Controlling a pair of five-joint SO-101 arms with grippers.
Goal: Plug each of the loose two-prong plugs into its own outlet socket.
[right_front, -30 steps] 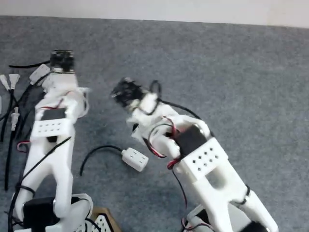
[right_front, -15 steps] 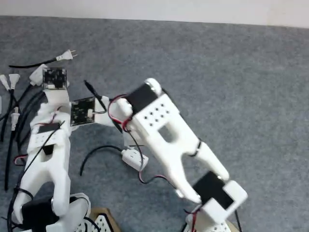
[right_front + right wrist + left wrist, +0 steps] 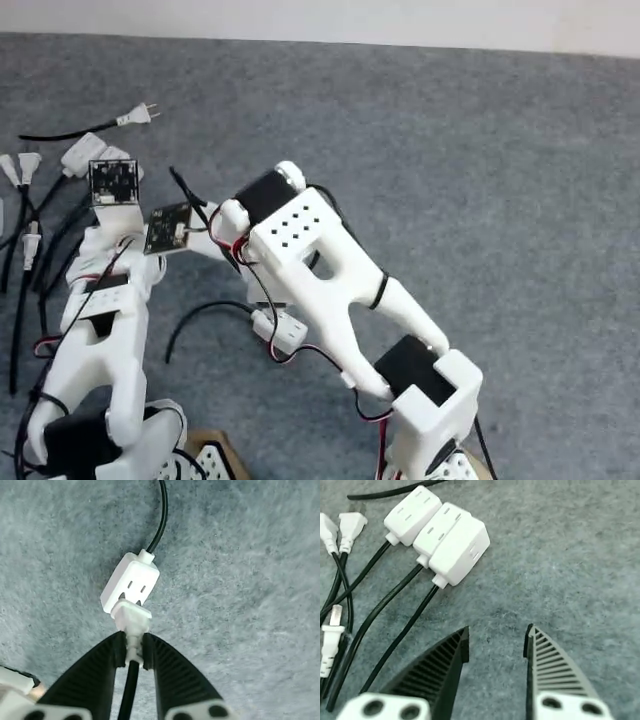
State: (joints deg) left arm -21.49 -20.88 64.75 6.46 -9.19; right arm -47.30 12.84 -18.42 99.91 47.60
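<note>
- The right arm now reaches from the near edge over the middle of the surface (image 3: 500, 150) with its elbow raised. The left arm has drawn back toward the near edge, uncovering a stray plug (image 3: 137, 114) near the far-left corner.
- The right tool (image 3: 133, 637) is clamped on a white two-prong plug (image 3: 131, 616), and the black cord runs back between its fingers.
- That plug's front is pressed against one end of an outlet socket (image 3: 131, 582). I cannot tell whether the prongs are in.
- The left tool (image 3: 497, 629) hangs with its jaws apart and nothing between them, just over the surface.
- Near it, three sockets (image 3: 440, 530) lie side by side, touching, with their cords trailing off together.
- Three loose plugs (image 3: 352, 522) lie beside those cords, by the left edge.
- A lone socket (image 3: 283, 330) lies under the right arm, toward the near edge.
</note>
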